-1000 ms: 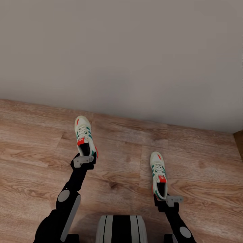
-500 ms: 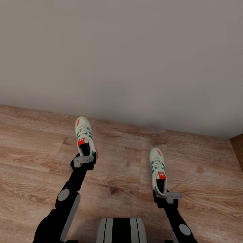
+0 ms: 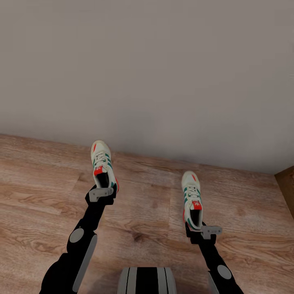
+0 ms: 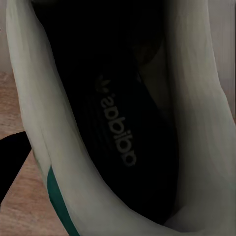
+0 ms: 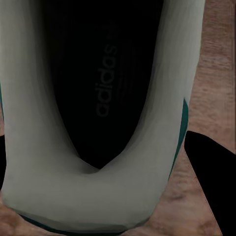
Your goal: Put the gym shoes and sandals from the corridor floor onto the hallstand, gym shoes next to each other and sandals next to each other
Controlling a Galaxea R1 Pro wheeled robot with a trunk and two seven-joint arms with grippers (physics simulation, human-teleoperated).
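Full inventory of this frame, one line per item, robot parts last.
gym shoes: 2, cream-white with green stripes and red-orange patches; one held up at its heel by the left gripper, one held at its heel by the right gripper, toes pointing toward the wall.
corridor floor: 1, light brown wood planks, under both arms.
wall: 1, plain grey-beige, upper half of the head view.
brown furniture edge: 1, at the far right; too little in frame to identify.
robot trunk: 1, black and grey, bottom centre.
left gripper: 1, black with grey bracket, jaws on the shoe's heel.
right gripper: 1, same, jaws on the shoe's heel.

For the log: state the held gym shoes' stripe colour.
Green, on cream-white gym shoes; head view shows it best.
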